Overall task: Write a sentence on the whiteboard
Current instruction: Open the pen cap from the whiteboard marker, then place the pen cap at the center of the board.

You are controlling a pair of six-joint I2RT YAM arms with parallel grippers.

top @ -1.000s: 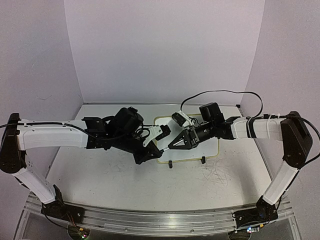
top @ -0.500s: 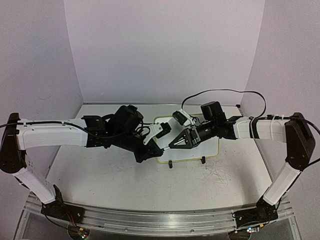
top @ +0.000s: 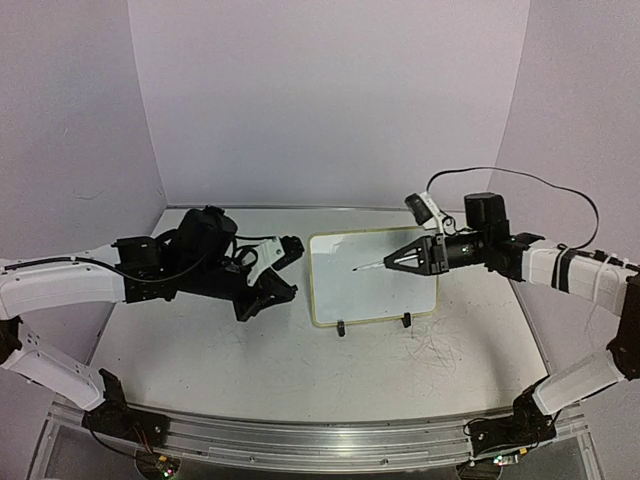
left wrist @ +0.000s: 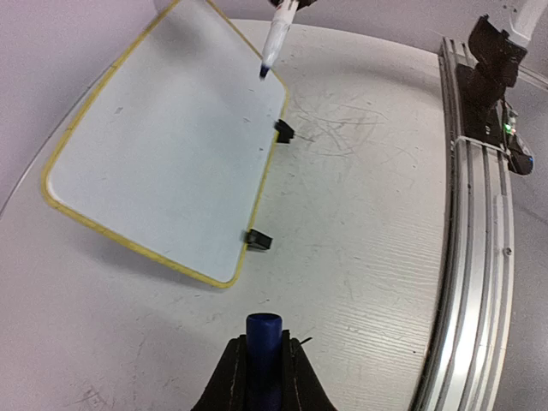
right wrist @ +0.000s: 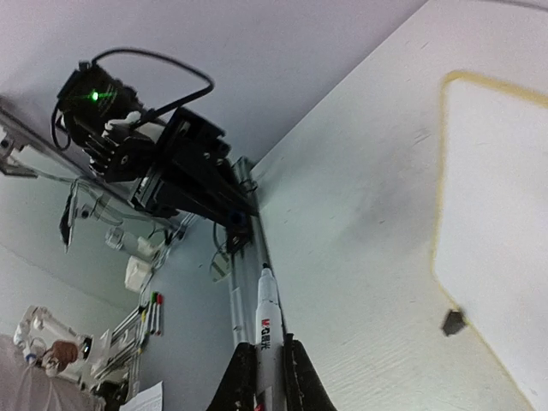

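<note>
Top view: the whiteboard (top: 372, 292) stands propped up on the table (top: 220, 350), just right of frame centre, with its two black clips (top: 341, 328) on the lower long edge. The right gripper (top: 394, 262) hangs in front of the board's upper right part, its jaws closed narrow on a white marker (top: 368, 266). The marker's dark tip points left across the white face, and whether it touches cannot be told. The left gripper (top: 281, 270) sits left of the board's left edge, near but apart.

Left wrist view: the board fills the upper left, and the fingers (left wrist: 231, 377) at bottom centre clamp a blue cap (left wrist: 263, 330) – well short of the yellow frame.

Right wrist view: the board occupies the right edge.
</note>
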